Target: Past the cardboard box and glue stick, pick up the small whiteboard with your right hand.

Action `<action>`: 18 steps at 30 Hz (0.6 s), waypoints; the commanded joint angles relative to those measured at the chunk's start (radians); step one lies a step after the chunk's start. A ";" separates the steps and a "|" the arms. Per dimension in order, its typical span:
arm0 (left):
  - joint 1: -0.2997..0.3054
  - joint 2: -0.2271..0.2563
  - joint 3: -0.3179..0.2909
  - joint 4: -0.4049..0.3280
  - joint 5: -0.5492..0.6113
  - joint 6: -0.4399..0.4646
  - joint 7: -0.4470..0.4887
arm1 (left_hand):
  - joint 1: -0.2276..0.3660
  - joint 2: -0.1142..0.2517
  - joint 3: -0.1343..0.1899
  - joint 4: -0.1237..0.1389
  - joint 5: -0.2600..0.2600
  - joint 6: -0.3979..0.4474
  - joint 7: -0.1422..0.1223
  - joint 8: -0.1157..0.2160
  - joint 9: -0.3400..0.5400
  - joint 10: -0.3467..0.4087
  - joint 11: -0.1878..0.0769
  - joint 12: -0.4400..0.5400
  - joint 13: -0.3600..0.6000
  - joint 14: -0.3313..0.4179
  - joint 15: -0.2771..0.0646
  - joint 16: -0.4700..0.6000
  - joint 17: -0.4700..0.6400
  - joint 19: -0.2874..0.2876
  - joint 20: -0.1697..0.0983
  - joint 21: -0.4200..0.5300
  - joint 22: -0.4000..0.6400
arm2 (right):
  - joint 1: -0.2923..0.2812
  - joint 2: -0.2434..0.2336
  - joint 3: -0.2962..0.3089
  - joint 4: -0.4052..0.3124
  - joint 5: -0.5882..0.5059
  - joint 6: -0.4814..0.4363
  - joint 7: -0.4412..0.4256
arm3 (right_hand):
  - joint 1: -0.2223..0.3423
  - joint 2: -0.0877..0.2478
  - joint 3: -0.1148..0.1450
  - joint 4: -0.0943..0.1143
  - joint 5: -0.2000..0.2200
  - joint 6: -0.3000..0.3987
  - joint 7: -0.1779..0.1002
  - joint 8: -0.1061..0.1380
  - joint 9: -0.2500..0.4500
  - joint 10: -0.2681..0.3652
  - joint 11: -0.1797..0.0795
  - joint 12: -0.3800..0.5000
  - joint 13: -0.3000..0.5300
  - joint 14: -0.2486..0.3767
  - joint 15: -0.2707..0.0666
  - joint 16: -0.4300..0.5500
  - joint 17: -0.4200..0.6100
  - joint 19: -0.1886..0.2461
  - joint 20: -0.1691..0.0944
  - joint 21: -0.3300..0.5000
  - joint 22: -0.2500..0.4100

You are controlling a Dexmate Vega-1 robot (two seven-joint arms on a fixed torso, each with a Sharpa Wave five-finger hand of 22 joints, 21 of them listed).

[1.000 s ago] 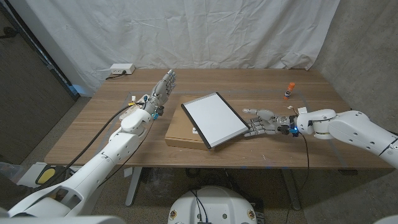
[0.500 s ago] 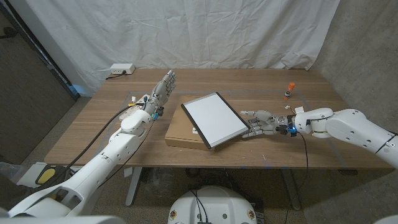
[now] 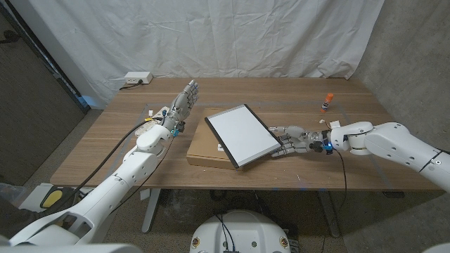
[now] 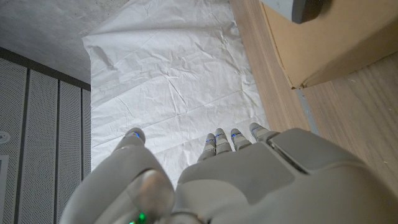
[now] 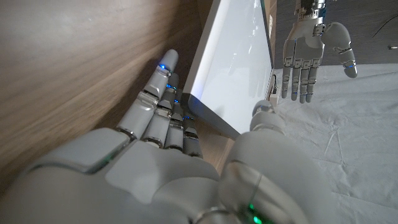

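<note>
We have slid our open right hand (image 3: 290, 139) closer under the small whiteboard (image 3: 242, 133), so we can grab it soon.

White rounded shells are covering both arms. The right hand (image 3: 292, 138) and left hand (image 3: 184, 100) are showing grey jointed fingers with small blue lights; black cables are trailing along each arm.
</note>
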 commanded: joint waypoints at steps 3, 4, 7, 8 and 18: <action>-0.001 -0.009 0.002 0.013 -0.003 -0.009 -0.007 | 0.004 0.007 -0.005 -0.004 0.005 -0.003 -0.004 0.005 0.005 -0.009 -0.005 0.003 0.002 -0.008 0.006 0.008 0.002 -0.012 -0.004 0.005 0.004 | 0.046 0.033 -0.037 0.042 -0.014 -0.022 0.039 | 0.009 0.001 0.003 0.001 0.006 -0.003 0.062 -0.001 0.001 -0.002 0.006 -0.001 0.000 0.000 0.004 -0.005 0.002 0.000 -0.002 -0.003 0.002; 0.000 -0.010 0.001 0.013 -0.005 -0.011 -0.008 | 0.004 0.007 -0.005 -0.004 0.005 -0.003 -0.004 0.005 0.005 -0.009 -0.005 0.003 0.002 -0.008 0.006 0.008 0.002 -0.012 -0.003 0.005 0.004 | 0.050 0.034 -0.040 0.044 -0.017 -0.023 0.042 | 0.009 0.001 0.003 0.001 0.005 -0.004 0.063 -0.001 0.001 -0.003 0.006 -0.001 0.000 0.000 0.005 -0.004 0.002 0.000 -0.002 -0.003 0.002; 0.003 -0.008 0.000 0.009 -0.003 -0.012 -0.004 | 0.005 0.007 -0.006 -0.004 0.005 -0.003 -0.004 0.005 0.005 -0.008 -0.002 0.003 0.002 -0.008 0.006 0.008 0.002 -0.012 -0.003 0.005 0.004 | 0.061 0.036 -0.048 0.045 -0.026 -0.029 0.051 | 0.011 0.003 0.004 0.002 0.005 -0.005 0.063 -0.001 0.001 -0.006 0.007 -0.002 0.000 -0.002 0.006 -0.005 0.003 -0.001 -0.002 -0.004 0.002; 0.004 -0.009 -0.001 0.008 -0.004 -0.013 -0.003 | 0.005 0.007 -0.006 -0.004 0.005 -0.003 -0.003 0.005 0.005 -0.008 -0.003 0.003 0.002 -0.009 0.006 0.008 0.002 -0.012 -0.003 0.005 0.004 | 0.065 0.037 -0.051 0.045 -0.030 -0.030 0.055 | 0.017 0.006 0.006 0.000 0.006 -0.007 0.062 -0.001 0.001 -0.007 0.006 -0.002 0.000 -0.004 0.006 -0.005 0.003 -0.001 -0.002 -0.004 0.002; 0.014 -0.001 -0.004 -0.011 0.000 -0.007 0.010 | 0.005 0.008 -0.008 -0.004 0.005 -0.003 -0.005 0.005 0.005 -0.009 -0.005 0.003 0.002 -0.009 0.006 0.008 0.002 -0.012 -0.001 0.005 0.004 | 0.090 0.039 -0.073 0.051 -0.062 -0.031 0.087 | 0.155 0.037 0.050 -0.025 0.007 -0.037 0.061 0.002 0.001 -0.036 0.005 -0.001 0.001 -0.022 0.000 -0.005 0.004 -0.012 -0.004 -0.018 0.003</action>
